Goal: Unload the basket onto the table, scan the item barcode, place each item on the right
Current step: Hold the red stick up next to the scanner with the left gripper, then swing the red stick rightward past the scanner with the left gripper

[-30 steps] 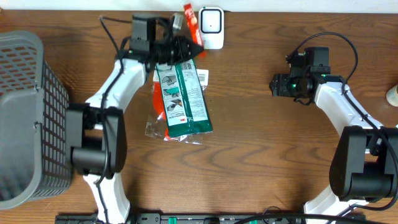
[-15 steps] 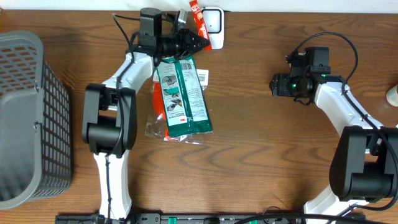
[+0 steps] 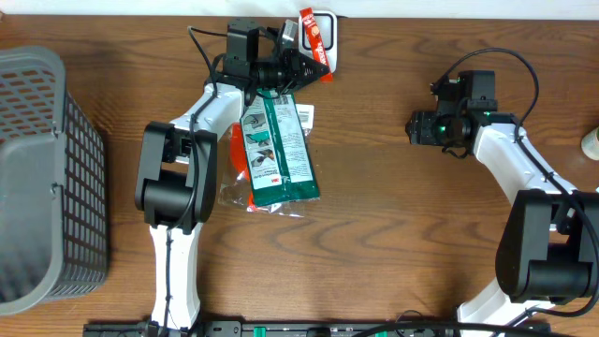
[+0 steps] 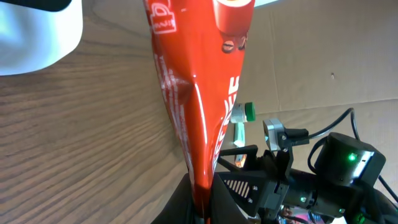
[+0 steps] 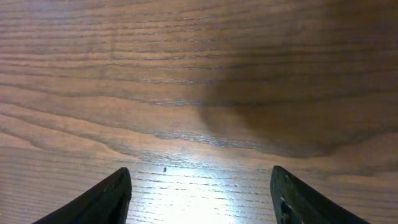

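From above, the white scanner (image 3: 323,42) sits at the table's (image 3: 393,234) far edge. The red packet (image 3: 313,33) lies slantwise across the scanner's left part, clamped at its near end by the left gripper (image 3: 314,65), whose jaws are clenched on it. Just nearer than the scanner and a little to its left, a green package (image 3: 276,150) lies flat on the wood, with an orange packet (image 3: 236,164) partly tucked under its left side. Far to the scanner's left stands a grey basket (image 3: 42,178), and only its own grid walls show inside it. Well to the scanner's right, the right gripper (image 3: 412,128) hangs over bare wood, apart from every item. In the left wrist view, the red packet (image 4: 199,93) rises out of the left gripper (image 4: 202,214) at the bottom edge, pinched tight between the jaws. Its glossy face shows white print, and its far end runs out of the top of the frame. A rounded corner of the white scanner (image 4: 37,31) lies to the upper left of the packet. In the right wrist view, the right gripper (image 5: 199,205) stands with its two dark fingers (image 5: 93,202) spread wide apart, holding nothing, and the lit table (image 5: 199,93) lies between and beyond them.
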Controlling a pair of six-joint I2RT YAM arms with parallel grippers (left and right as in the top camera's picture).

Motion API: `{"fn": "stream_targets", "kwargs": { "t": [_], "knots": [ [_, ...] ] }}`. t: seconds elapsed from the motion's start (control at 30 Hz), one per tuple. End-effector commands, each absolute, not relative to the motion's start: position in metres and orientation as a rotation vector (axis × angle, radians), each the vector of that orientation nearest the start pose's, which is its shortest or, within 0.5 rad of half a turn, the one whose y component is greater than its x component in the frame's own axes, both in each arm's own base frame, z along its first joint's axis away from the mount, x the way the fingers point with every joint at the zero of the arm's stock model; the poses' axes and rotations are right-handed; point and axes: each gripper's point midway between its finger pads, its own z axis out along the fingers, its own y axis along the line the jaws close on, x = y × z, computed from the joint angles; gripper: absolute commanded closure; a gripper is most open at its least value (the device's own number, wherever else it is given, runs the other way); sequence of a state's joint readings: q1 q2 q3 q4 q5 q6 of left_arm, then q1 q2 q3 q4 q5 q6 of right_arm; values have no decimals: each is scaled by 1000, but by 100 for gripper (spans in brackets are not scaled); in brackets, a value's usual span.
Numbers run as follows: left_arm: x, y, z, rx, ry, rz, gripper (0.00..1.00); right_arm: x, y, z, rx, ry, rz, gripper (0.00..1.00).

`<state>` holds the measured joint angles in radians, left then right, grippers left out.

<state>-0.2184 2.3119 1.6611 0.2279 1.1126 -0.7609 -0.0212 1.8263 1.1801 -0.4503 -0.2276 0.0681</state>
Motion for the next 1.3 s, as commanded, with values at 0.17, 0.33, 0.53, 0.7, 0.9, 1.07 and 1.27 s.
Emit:
{"fn": "stream_targets", "kwargs": {
  "t": [0.17,0.33,0.53,0.7,0.9,1.07,1.27],
  "knots": [
    [533,-274,128,151,2157,-1763,93,427,30,49,84,2672,327,33],
    [543,-280,123,156,2139,-1813,93,426,30,48,84,2676,327,33],
    [551,-278,129,157,2111,-1778,93,427,30,49,84,2673,326,33],
    [554,-277,129,149,2109,-1767,93,427,30,49,84,2672,327,33],
    [559,-278,124,143,2108,-1766,93,427,30,49,85,2673,327,34],
    [565,-280,118,129,2112,-1777,93,427,30,49,85,2673,327,34],
    [568,-282,115,137,2108,-1779,93,427,30,49,85,2673,327,34]
  ]
}}
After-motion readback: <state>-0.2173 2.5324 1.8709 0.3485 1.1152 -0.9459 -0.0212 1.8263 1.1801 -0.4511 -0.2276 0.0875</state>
